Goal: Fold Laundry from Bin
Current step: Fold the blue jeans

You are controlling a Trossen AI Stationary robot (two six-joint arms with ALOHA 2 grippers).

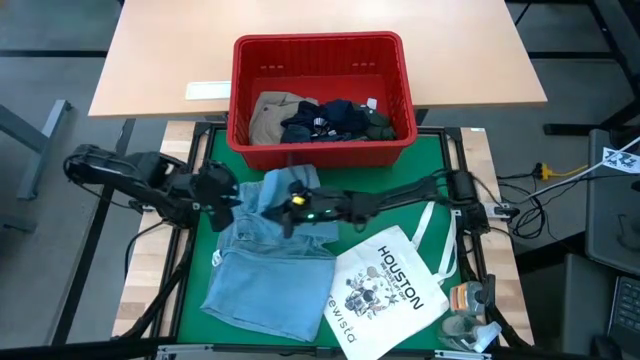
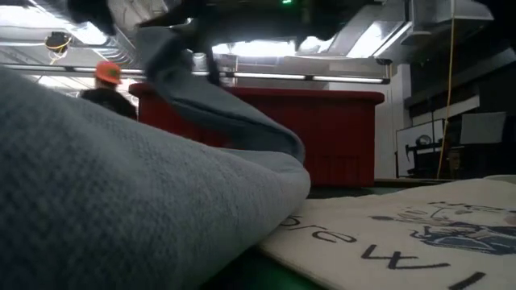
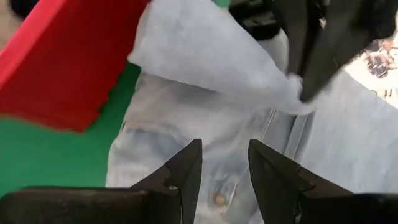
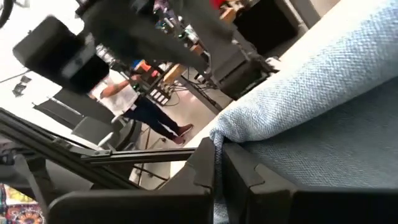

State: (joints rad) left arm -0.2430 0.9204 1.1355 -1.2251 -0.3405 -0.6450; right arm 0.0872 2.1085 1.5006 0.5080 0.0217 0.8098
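Denim garment, light blue (image 1: 270, 265), lay spread on the green mat (image 1: 200, 250) of the counter, filling the near foreground of the low view; one edge of it was lifted off the mat and hung as a raised fold (image 2: 218, 105); buttoned placket visible in the left wrist view (image 3: 217, 198).

Right gripper (image 1: 292, 205), reaching in from the right across the mat, stood over the garment's upper part; its fingers (image 4: 239, 167) were pinched tight on the lifted denim edge (cloth draped over them in the right wrist view).

Left gripper (image 1: 222, 190), at the garment's upper left corner, hovered high above the cloth; its fingers (image 3: 186, 171) stood narrowly apart with nothing between them.

Bin, red plastic (image 1: 320, 55), sat at the far edge of the mat, just beyond the denim; inside it lay a khaki-tan garment (image 1: 268, 115) at the left, a navy garment (image 1: 325, 120) in the middle, and a dark green garment (image 1: 382, 125) at the right.

White tote bag printed "HOUSTON" (image 1: 390, 285) lay flat beside the denim, at its right, touching it.

Person in an orange cap (image 2: 109, 74) showed in the room behind the bin.
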